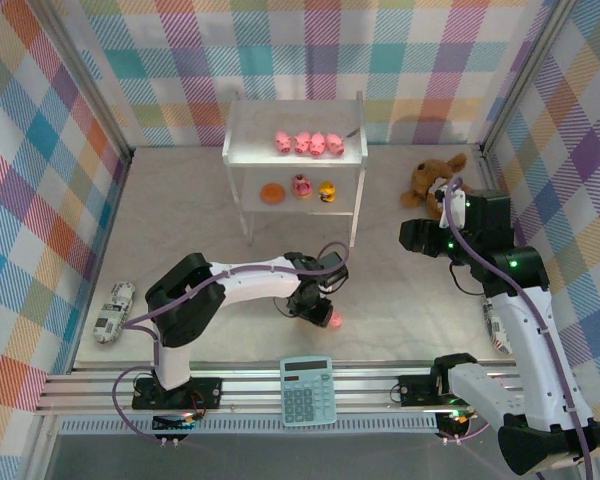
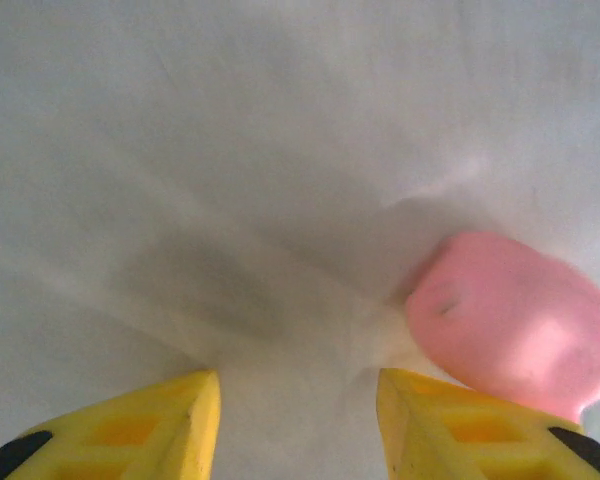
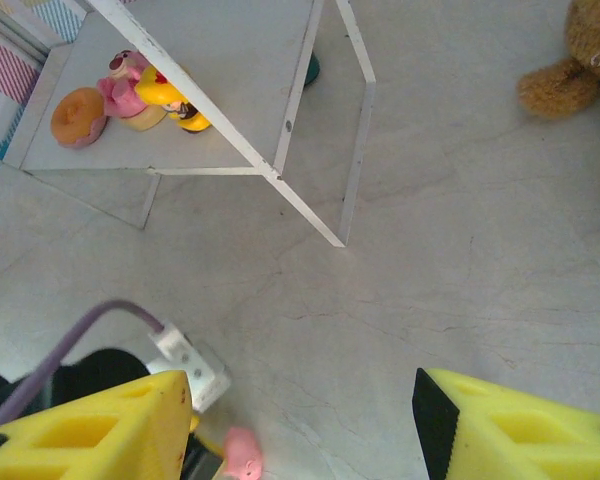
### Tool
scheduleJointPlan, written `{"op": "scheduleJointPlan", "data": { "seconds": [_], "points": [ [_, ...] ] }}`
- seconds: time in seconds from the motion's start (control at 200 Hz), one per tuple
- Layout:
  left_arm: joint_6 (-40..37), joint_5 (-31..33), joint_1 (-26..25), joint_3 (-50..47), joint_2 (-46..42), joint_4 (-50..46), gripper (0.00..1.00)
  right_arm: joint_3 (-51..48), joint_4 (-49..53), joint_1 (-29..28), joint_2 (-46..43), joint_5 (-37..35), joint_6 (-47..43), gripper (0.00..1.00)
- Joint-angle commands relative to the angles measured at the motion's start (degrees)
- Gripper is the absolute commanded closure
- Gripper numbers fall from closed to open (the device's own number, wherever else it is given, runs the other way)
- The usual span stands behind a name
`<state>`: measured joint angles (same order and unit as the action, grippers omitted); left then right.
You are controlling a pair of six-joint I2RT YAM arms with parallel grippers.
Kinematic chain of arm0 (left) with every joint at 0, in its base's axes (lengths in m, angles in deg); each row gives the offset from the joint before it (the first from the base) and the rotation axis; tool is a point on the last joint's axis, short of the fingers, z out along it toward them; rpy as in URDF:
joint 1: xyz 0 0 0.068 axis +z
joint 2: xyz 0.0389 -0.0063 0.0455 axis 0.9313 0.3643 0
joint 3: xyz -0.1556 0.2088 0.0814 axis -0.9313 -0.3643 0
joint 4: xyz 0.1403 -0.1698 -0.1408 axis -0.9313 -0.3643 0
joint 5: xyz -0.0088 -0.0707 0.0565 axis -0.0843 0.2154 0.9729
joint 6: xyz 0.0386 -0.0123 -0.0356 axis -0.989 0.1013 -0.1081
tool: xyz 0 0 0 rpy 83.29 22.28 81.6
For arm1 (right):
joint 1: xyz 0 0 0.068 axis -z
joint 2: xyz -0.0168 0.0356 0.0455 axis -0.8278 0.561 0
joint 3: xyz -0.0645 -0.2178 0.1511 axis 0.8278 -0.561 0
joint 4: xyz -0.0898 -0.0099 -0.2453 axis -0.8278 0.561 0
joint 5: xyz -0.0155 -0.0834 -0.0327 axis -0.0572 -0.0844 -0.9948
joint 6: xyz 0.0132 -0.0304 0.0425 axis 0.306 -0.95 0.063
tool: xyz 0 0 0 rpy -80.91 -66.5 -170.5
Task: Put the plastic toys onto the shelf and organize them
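The white shelf (image 1: 242, 148) stands at the back. Several pink pigs (image 1: 304, 144) line its top. On its lower board sit an orange ring (image 1: 272, 194), a pink bear figure (image 1: 301, 186) and a yellow duck (image 1: 327, 192). They appear again from the right wrist as the orange ring (image 3: 78, 117), the bear figure (image 3: 125, 92) and the duck (image 3: 172, 102). One more pink pig (image 1: 334, 319) lies on the table. My left gripper (image 1: 320, 311) hangs low beside it and is open. From the left wrist the pig (image 2: 510, 320) lies just outside the right fingertip (image 2: 430, 410), and the gap of the left gripper (image 2: 298, 390) is bare. My right gripper (image 1: 414, 238) is open and holds nothing.
A brown plush animal (image 1: 430, 178) lies right of the shelf. A teal calculator (image 1: 307, 390) rests on the front rail. Small patterned objects lie at the left edge (image 1: 112, 312) and by the right arm (image 1: 496, 326). Plaid walls close in three sides.
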<state>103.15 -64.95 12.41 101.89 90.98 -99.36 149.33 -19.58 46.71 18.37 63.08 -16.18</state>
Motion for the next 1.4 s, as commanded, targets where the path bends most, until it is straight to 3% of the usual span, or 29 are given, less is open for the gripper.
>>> {"op": "scheduleJointPlan", "data": {
  "seconds": [0.0,0.22,0.38,0.615,0.79,1.39],
  "points": [
    [-1.7,5.8,1.9,3.1,1.5,5.8,0.54,-0.9,0.7,0.3,-0.8,1.4,0.8,0.39],
    [-2.1,6.3,2.1,5.4,1.8,5.0,0.54,-1.3,1.8,0.3,-1.1,1.9,0.7,0.39],
    [-2.2,8.3,1.8,1.2,-5.1,4.0,0.50,-1.6,1.4,0.3,-1.3,1.6,0.7,0.39],
    [-0.5,11.7,-4.7,1.3,-12.2,-0.1,0.43,-2.3,-0.2,0.3,-0.7,2.5,1.3,0.39],
    [4.5,13.7,-8.1,3.6,-8.4,-0.7,0.43,-2.1,-0.9,0.3,-1.0,2.8,1.4,0.39],
    [8.5,12.5,-9.4,7.6,0.4,-2.5,0.44,-0.1,-1.2,0.4,-0.6,2.3,-0.1,0.38]
  ]
}}
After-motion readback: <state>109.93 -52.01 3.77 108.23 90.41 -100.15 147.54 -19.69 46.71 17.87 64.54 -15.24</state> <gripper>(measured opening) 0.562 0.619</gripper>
